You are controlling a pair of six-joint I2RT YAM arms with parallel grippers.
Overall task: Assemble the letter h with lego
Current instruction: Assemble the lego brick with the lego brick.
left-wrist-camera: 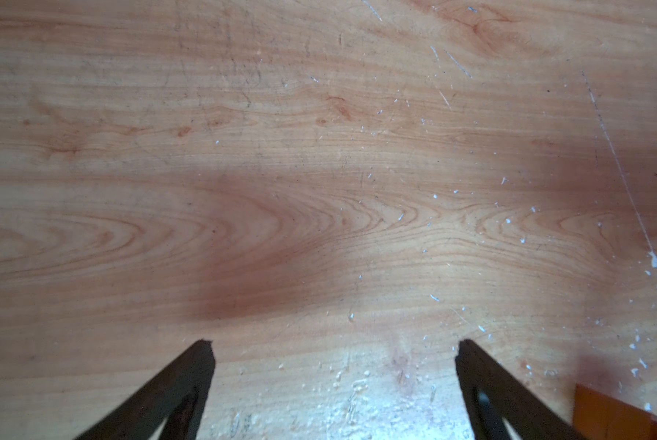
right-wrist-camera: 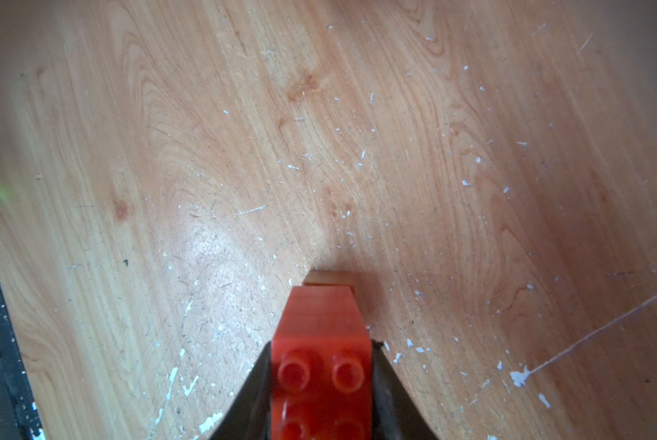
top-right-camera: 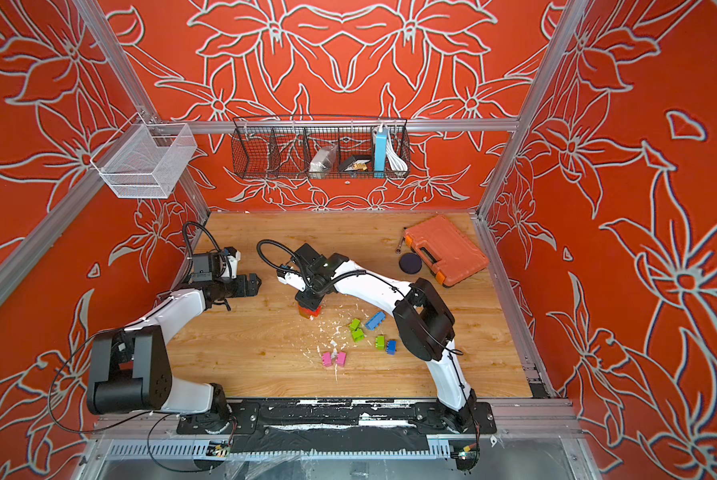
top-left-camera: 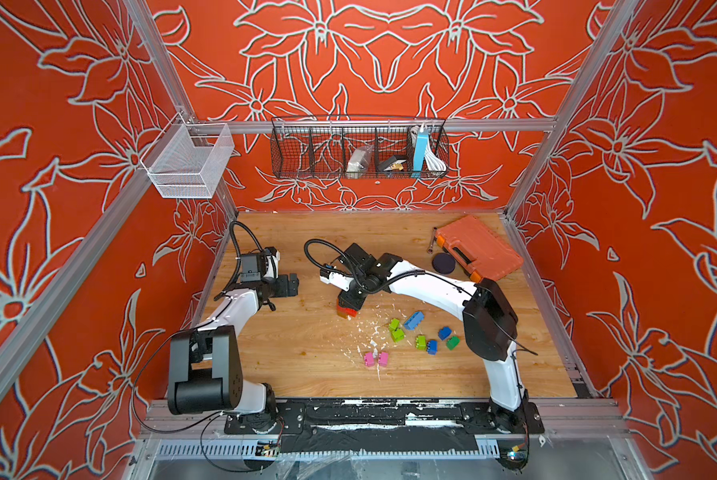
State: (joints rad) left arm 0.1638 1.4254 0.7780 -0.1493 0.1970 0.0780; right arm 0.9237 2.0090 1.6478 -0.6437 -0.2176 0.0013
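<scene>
My right gripper [right-wrist-camera: 321, 343] is shut on a red lego brick [right-wrist-camera: 321, 327], studs facing the camera. That brick sits on top of a brown brick [right-wrist-camera: 329, 277] on the wooden table. In both top views this stack [top-left-camera: 347, 311] [top-right-camera: 310, 311] is near the table's middle, under the right gripper. Loose lego lies to its right: lime green bricks [top-left-camera: 396, 331], a long blue brick [top-left-camera: 413, 321], small blue bricks [top-left-camera: 432, 347], a dark green brick [top-left-camera: 453, 342] and two pink bricks [top-left-camera: 376, 359]. My left gripper [left-wrist-camera: 332, 344] [top-left-camera: 293, 285] is open over bare wood, left of the stack.
An orange tool case [top-left-camera: 479, 247] lies at the back right with a dark round disc [top-left-camera: 444, 262] and a metal tool [top-left-camera: 433, 241] beside it. A black wire basket [top-left-camera: 359, 149] and a white mesh basket [top-left-camera: 188, 160] hang on the walls. White flecks litter the wood.
</scene>
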